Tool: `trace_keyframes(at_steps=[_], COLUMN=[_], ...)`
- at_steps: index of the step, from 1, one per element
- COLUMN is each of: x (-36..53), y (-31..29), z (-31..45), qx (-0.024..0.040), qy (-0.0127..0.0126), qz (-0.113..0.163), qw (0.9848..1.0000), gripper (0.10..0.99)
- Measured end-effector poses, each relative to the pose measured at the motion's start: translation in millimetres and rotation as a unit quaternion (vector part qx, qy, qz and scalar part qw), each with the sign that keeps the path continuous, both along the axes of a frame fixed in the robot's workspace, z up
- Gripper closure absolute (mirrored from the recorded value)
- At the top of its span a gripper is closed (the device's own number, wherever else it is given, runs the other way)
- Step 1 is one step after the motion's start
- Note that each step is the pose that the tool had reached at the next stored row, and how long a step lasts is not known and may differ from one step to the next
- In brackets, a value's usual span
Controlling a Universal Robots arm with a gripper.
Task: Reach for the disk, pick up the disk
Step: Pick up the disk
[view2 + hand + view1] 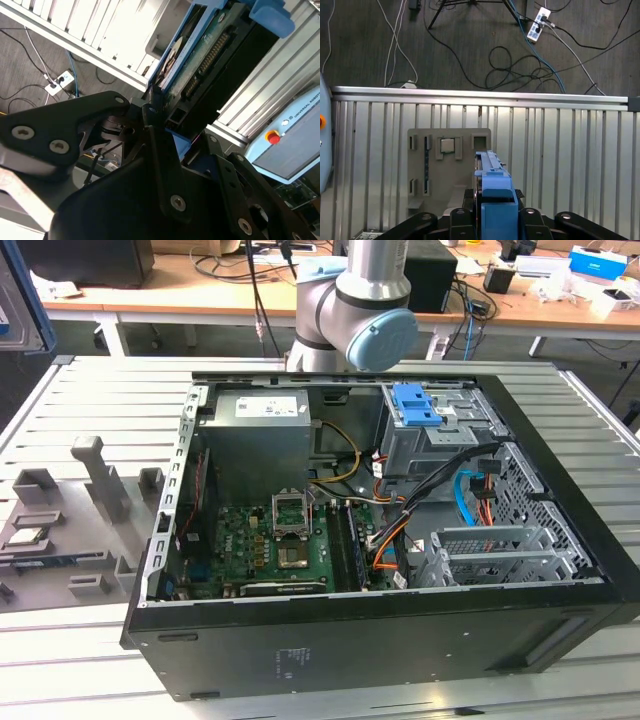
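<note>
The disk (207, 57) sat clamped between the black fingers (159, 150) of the gripper (172, 132), which was closed on it. In the second wrist view its green circuit-board side and a blue side rail showed, running away from the fingers. In the first wrist view the disk (489, 162) stood edge-on with its blue rail toward the camera. It was held clear above the slatted metal table (560, 150), and the grey fixture (447, 165) lay on the slats behind it. Beyond the table edge, cables (520, 60) trailed over the dark floor.

In the exterior view the arm (360, 310) rose at the top centre of the frame, behind the open computer case (400, 640) that filled the middle. A blue clip (415, 405) sat on the drive cage in the upper right of the case. The grey fixture (95, 490) stood at the exterior view's left.
</note>
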State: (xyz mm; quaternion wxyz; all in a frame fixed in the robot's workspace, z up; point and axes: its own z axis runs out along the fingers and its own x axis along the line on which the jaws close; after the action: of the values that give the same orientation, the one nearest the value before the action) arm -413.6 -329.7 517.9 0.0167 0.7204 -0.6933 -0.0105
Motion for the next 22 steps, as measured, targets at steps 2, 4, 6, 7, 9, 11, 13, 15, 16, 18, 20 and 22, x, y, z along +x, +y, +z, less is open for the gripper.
trace_keyframes(at_steps=[2, 4, 6, 7, 9, 11, 13, 15, 16, 18, 20, 22], x=[0.6, 3.9, 11.4, 14.2, 20.4, 29.9, 40.4, 53.6, 63.8, 71.3, 79.7, 86.7], y=[0.1, 0.0, 0.0, 0.0, 0.0, 0.0, 0.0, 0.0, 0.1, 0.1, 0.2, 0.3], z=[0.0, -0.1, 0.0, 0.0, -0.1, 0.0, 0.0, 0.0, 0.0, 0.0, 0.0, 0.0], qx=[0.0000, 0.0000, 0.0000, 0.0000, 0.0000, 0.0000, 0.0000, 0.0000, 0.0000, 0.0000, 0.0000, 0.0000], qy=[0.0000, -0.0001, 0.0000, 0.0000, 0.0000, 0.0002, 0.0002, 0.0002, 0.0004, 0.0004, 0.0005, 0.0006], qz=[0.000, 0.000, 0.000, 0.000, 0.000, 0.000, 0.000, 0.000, 0.000, 0.000, 0.000, 0.000], qw=[1.0000, 1.0000, 1.0000, 1.0000, 1.0000, 1.0000, 1.0000, 1.0000, 1.0000, 1.0000, 1.0000, 1.0000], gripper=[0.722, 0.722, 0.722, 0.722, 0.722, 0.722, 0.722, 0.722, 0.722, 0.722, 0.722, 0.722])
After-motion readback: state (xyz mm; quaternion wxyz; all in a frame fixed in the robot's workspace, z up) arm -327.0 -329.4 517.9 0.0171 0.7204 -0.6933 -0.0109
